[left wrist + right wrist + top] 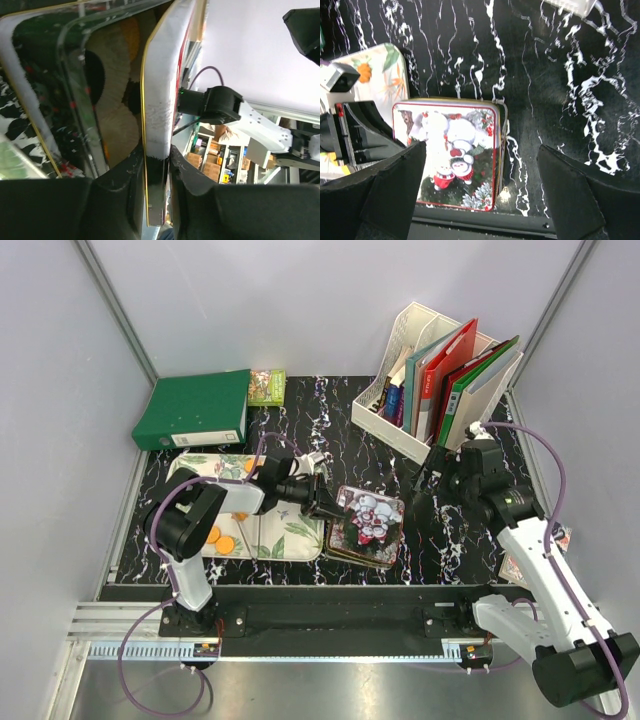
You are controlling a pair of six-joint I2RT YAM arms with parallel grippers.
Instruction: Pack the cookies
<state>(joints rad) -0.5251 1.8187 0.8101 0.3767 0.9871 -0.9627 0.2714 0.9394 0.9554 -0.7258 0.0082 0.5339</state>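
— Two orange cookies (220, 540) are lying on the floral tray (290, 535), lower left.
— The left tool (322, 506) is pinching the edge of the snowman tin lid (370, 515) at centre; the right tool (481, 150) is hanging wide open above the counter (330, 420).

Cookies (225, 543) lie on the tray (295, 537), the tin (370, 522) just right of it, the binder (195, 410) behind.

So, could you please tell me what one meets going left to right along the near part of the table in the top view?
Orange cookies on the floral tray → left gripper → snowman tin lid → right arm.
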